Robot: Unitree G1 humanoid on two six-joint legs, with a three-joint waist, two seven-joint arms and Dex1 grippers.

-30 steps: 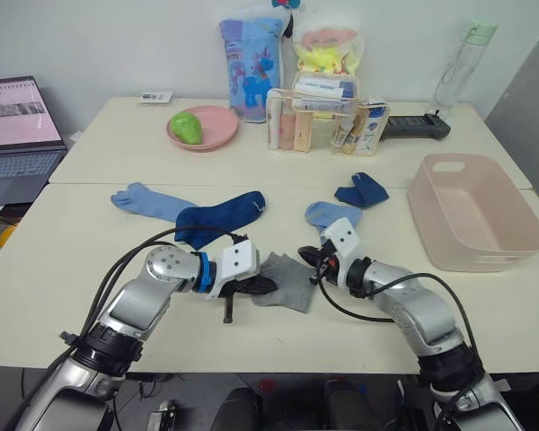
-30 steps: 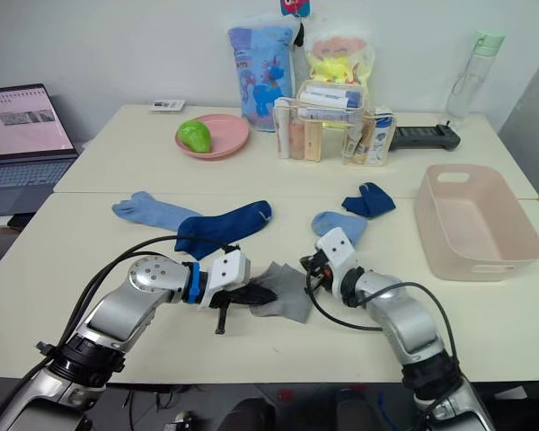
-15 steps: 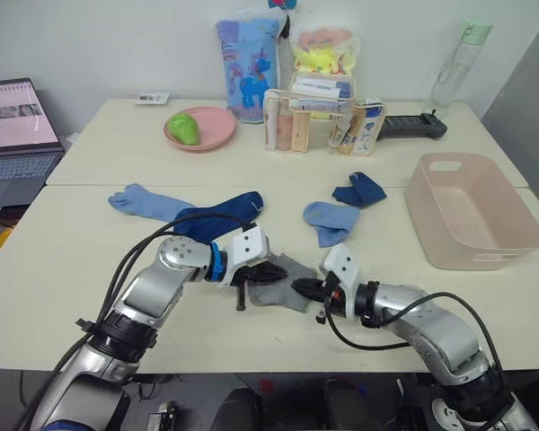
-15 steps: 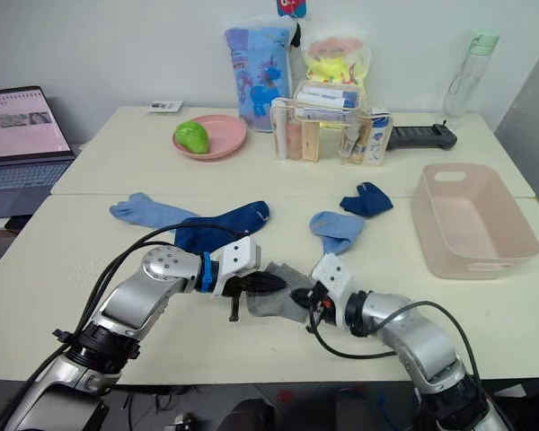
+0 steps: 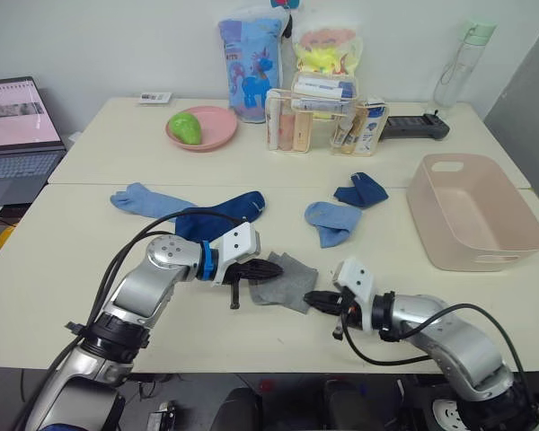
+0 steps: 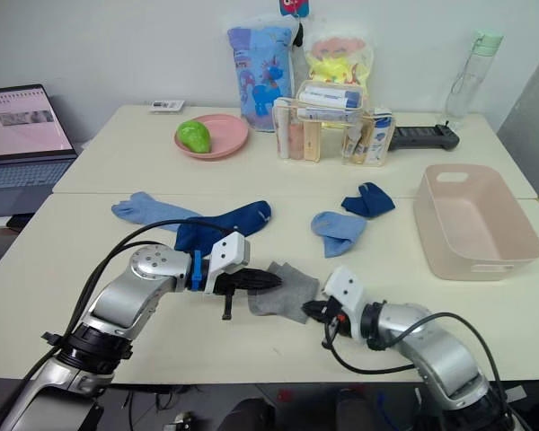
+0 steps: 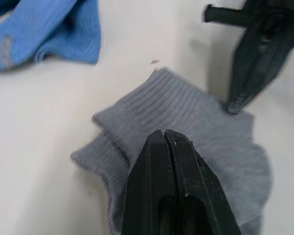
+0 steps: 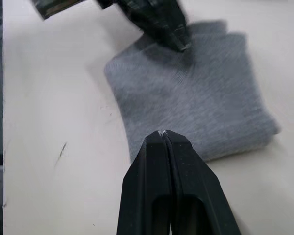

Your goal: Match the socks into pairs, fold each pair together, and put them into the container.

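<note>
The grey socks (image 5: 283, 280) are seen folded into a flat bundle near the front of the bench (image 5: 63, 242), between the two tools; the left tool (image 7: 165, 133) is held just above the bundle's top with its fingers closed together, gripping nothing that can be made out; the right tool (image 8: 161, 133) is also closed to a point, at the bundle's near edge, with no cloth between its fingers, and whether it touches the edge cannot be told. The bundle is judged light, soft and limp; it is likely to sag and come unfolded if lifted by one layer only, so hold is best taken across the full thickness at the folded edge or the ribbed cuffs (image 7: 161, 100), with both layers pinched together; a slide along the smooth bench is to be expected when it is pushed from one side only, hence the need for a steadying press from the left.

A light blue sock (image 5: 148, 199) and a navy sock (image 5: 217, 215) are laid overlapping behind the left arm; another light blue sock (image 5: 331, 220) and another navy sock (image 5: 361, 190) are found just beside each other farther right; all are unpaired. The tub (image 5: 472, 211) is set well apart at the right, and no socks can be seen in it.
</note>
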